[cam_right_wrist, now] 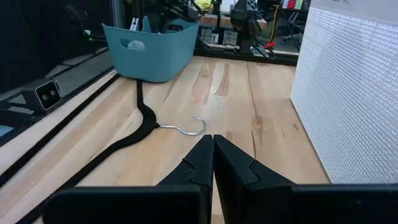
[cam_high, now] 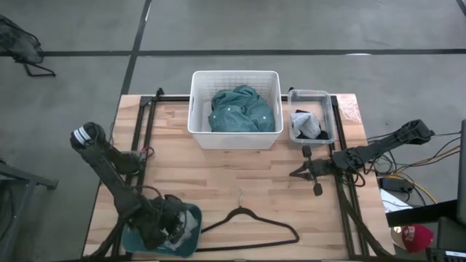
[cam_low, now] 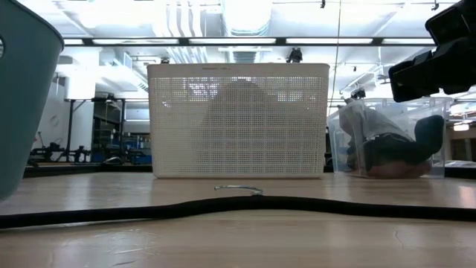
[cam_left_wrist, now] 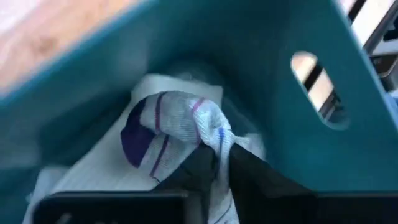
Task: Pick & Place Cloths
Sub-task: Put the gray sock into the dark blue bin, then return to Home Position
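My left gripper (cam_high: 172, 230) (cam_left_wrist: 222, 154) reaches down into the teal plastic tub (cam_high: 192, 213) (cam_left_wrist: 280, 124) at the table's near left corner and is shut on a grey-white cloth with purple stripes (cam_left_wrist: 177, 118). A large teal shirt (cam_high: 240, 110) lies bunched in the white basket (cam_high: 234, 73) at the far middle. Small black and grey pieces (cam_high: 307, 124) sit in the clear bin (cam_high: 312, 93) beside it. My right gripper (cam_high: 293, 173) (cam_right_wrist: 213, 146) hovers shut over the table's right side and holds nothing. My left gripper pinches a bunched fold of the grey-white cloth (cam_left_wrist: 214, 138) between its two fingers (cam_left_wrist: 199, 171), coming from above and slanting down into the tub. The cloth bulges just ahead of the fingertips, and the rest of it lies on the tub's bottom.
A thin black clothes hanger (cam_high: 251, 212) (cam_right_wrist: 146, 118) lies flat on the near middle of the table, its metal hook (cam_right_wrist: 198, 127) pointing toward the basket. Bare wood stretches between the tub, the hanger and the basket (cam_low: 238, 119). Black rails run along the table's left and right sides.
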`<state>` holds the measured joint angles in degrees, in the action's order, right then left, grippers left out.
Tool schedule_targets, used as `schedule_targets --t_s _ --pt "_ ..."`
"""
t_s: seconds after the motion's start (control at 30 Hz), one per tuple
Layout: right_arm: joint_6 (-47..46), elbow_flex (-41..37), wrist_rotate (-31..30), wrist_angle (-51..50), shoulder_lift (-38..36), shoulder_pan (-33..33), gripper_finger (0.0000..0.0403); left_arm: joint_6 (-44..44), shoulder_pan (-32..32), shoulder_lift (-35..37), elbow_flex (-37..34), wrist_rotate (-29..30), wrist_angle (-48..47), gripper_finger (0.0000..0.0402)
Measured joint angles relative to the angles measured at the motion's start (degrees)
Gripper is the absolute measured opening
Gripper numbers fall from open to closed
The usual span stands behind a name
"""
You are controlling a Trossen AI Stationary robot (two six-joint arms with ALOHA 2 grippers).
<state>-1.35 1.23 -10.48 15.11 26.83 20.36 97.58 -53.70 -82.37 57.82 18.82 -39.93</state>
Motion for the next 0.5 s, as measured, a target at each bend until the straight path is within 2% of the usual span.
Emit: schedule_targets --t_s 0.13,0.27,0.37,0.43,0.5 --pt "-0.1 0.0 0.0 0.0 0.0 0.0 0.0008 -2.5 0.5 1.2 0.0 0.5 -1.4 0.0106" --pt "-0.2 0.0 0.0 0.0 0.0 0.0 0.0008 -2.8 0.5 5.4 0.0 0.8 -1.1 0.0166" --pt "-0.2 -0.1 0.0 0.0 0.0 0.0 0.0008 -3.9 0.7 8.7 0.0 1.8 -1.6 0.0193" --pt "-0.2 -0.2 0.0 0.0 0.0 0.0 0.0008 -7.8 1.2 11.3 0.0 6.8 -2.4 0.0198" --pt "-0.1 -0.3 0.0 0.0 0.0 0.0 0.0008 -13.2 2.0 13.8 0.0 15.2 -3.0 0.0197"
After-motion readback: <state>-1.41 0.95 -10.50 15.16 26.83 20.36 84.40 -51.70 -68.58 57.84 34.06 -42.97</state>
